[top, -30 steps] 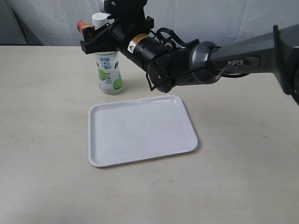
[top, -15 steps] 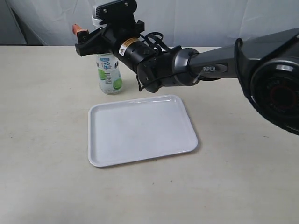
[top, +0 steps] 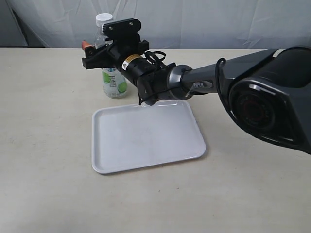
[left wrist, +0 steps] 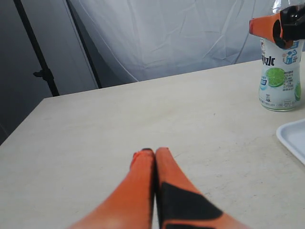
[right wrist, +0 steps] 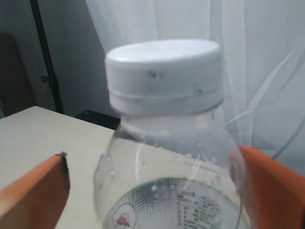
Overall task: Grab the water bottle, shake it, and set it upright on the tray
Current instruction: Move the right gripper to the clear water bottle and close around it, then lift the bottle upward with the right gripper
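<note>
Exterior view: a beige table [top: 48, 160] stands before a backdrop of creased white cloth [top: 218, 19]. The water bottle [top: 114, 83] stands upright on the table just behind the far left corner of the tray [top: 146, 138], which lies flat. The right gripper [top: 102, 48] straddles the bottle's neck.

Left wrist view: the left gripper [left wrist: 153, 153] hovers over bare table, its orange fingers pressed together. A dark stand [left wrist: 43, 71] rises beyond the table edge.

Right wrist view: the jaws are spread to either side of the bottle below its white cap [right wrist: 164, 76]. One orange finger [right wrist: 33, 191] is clearly apart from the plastic.
</note>
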`<act>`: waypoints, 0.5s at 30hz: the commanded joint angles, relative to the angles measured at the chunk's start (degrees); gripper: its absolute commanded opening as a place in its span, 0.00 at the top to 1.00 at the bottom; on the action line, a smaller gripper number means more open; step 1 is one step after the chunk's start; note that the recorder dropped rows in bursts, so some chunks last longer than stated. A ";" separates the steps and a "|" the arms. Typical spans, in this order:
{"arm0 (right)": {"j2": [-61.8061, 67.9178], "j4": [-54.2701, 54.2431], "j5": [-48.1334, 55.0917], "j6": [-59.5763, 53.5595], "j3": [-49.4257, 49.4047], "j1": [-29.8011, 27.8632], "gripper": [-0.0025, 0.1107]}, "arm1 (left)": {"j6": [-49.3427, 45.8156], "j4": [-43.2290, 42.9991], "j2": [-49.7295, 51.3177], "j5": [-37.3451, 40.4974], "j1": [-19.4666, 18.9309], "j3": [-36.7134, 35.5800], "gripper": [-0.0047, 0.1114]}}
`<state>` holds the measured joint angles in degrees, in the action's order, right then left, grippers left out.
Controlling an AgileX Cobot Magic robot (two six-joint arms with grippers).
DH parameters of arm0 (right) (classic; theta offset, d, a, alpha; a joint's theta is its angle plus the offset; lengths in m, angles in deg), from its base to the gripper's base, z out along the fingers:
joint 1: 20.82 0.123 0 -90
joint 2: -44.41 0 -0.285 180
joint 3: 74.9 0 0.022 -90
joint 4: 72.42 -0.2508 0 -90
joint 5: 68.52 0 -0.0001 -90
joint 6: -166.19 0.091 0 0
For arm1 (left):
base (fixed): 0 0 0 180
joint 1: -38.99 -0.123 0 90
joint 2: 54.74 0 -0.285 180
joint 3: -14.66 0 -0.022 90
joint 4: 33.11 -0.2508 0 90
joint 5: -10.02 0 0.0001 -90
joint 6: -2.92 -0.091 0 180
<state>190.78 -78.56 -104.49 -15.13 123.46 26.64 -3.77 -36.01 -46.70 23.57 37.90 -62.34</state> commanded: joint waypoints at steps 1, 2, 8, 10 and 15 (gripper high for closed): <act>1.60 0.05 1.36 -0.62 1.95 -0.06 0.19 | 0.19 0.22 -0.26 -0.25 0.03 -0.21 0.96; 2.02 0.05 1.63 -0.62 2.22 -0.06 0.19 | 0.19 0.22 -0.26 -0.25 0.03 -0.21 0.96; 2.97 0.05 3.67 -1.48 3.42 -0.06 0.19 | 0.19 0.22 -0.26 -0.25 0.03 -0.21 0.96; 2.97 -0.28 3.81 -2.82 3.42 -0.06 0.21 | 0.19 0.22 -0.26 -0.25 0.03 -0.21 0.96; 2.97 -8.75 4.45 -8.68 3.54 -0.06 0.44 | 0.19 0.22 -0.26 -0.25 0.03 -0.21 0.96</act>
<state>193.76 -82.15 -100.42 -20.13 126.61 26.75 -3.77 -36.01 -46.70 23.57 37.90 -62.34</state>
